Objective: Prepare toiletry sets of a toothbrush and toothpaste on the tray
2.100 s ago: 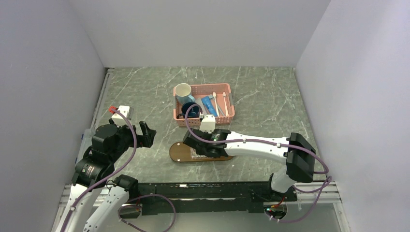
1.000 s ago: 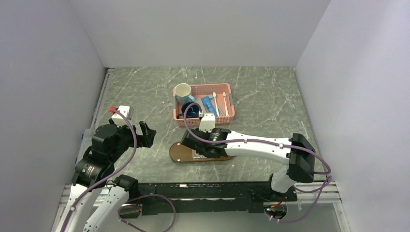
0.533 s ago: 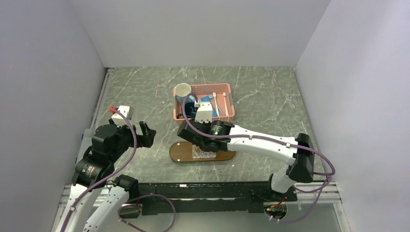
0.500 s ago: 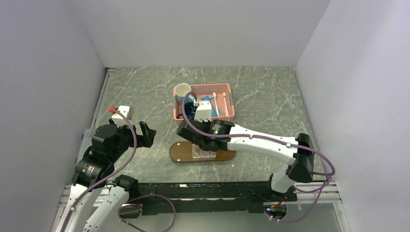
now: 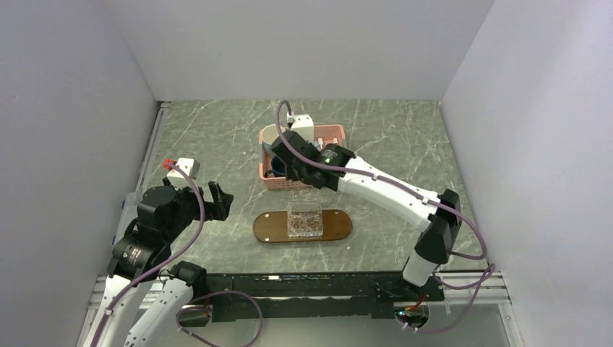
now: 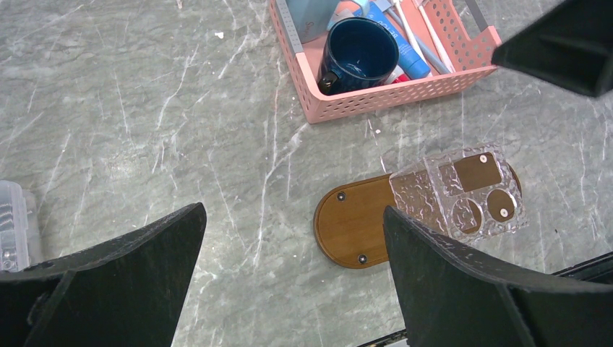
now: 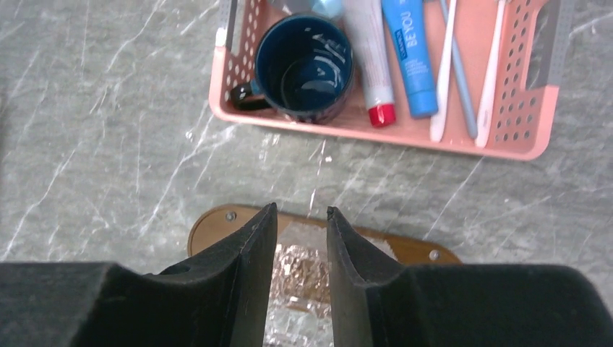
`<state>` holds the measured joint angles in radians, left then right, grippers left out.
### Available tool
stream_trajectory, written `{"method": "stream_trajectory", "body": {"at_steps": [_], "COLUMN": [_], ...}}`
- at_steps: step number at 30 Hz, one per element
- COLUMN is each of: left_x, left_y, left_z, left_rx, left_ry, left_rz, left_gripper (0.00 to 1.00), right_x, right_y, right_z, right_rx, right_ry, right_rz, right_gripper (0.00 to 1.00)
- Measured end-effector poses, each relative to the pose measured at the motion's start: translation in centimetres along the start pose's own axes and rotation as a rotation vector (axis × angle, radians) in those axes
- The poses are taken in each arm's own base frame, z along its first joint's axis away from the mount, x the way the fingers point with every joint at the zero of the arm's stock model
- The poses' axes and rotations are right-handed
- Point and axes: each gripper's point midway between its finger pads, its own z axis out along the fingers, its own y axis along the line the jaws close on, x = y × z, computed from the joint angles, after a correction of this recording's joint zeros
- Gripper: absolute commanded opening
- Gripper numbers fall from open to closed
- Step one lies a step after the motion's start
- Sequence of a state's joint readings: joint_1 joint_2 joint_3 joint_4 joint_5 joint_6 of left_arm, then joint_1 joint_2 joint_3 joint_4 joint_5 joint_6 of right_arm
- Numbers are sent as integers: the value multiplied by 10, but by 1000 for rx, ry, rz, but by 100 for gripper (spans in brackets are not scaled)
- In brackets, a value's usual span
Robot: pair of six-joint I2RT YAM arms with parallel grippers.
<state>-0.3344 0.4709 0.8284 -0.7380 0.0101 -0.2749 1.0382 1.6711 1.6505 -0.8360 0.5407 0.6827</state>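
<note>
The tray lies on the desk near the middle, just in front of the arm bases. Its long axis runs left to right and its rounded ends point to either side. A clear dish with moulded compartments sits on its middle, leaving both ends of the brown board bare. No toothbrush or tube lies on the board.

The pink basket stands just beyond the tray, apart from it. Inside, the toothbrushes lie side by side in the right part with their long axes running near to far, slightly splayed. Which end carries the bristles is hard to tell. The blue toothpaste tube lies just left of them along the same near-far line. Next to it is a white tube with its red cap pointing toward the tray. A dark blue mug stands upright at the basket's left end, its handle to the left.

The right pincer hangs above the strip of desk between basket and tray. Its fingers are parted by a narrow gap with nothing between them. The left pincer is held over the desk well left of the tray, spread wide and empty.
</note>
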Motion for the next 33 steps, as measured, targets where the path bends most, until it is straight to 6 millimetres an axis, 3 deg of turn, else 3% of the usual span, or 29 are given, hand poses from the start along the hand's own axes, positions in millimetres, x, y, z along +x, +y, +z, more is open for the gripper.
{"method": "stream_trajectory", "body": {"at_steps": [7,14,22,33], "left_x": [2,2,2,3], "left_y": [0,0,0,-1], "left_z": [1,1,2,2], "left_rx": [-1,-1,-1,9], "left_ry": [4,5,9,13], "left_rz": [0,0,0,0], "left_gripper": [99,99,99,100], "right_x": [-31,-49,-52,-68], "right_y": [-6,-15,-19,-20], "right_z": [34,72,120,158], "right_rx": [4,8,36,37], "right_ry": [3,23,47,24], "right_rz": [-15,-4,17,72], "right_gripper": [37,39,42,51]}}
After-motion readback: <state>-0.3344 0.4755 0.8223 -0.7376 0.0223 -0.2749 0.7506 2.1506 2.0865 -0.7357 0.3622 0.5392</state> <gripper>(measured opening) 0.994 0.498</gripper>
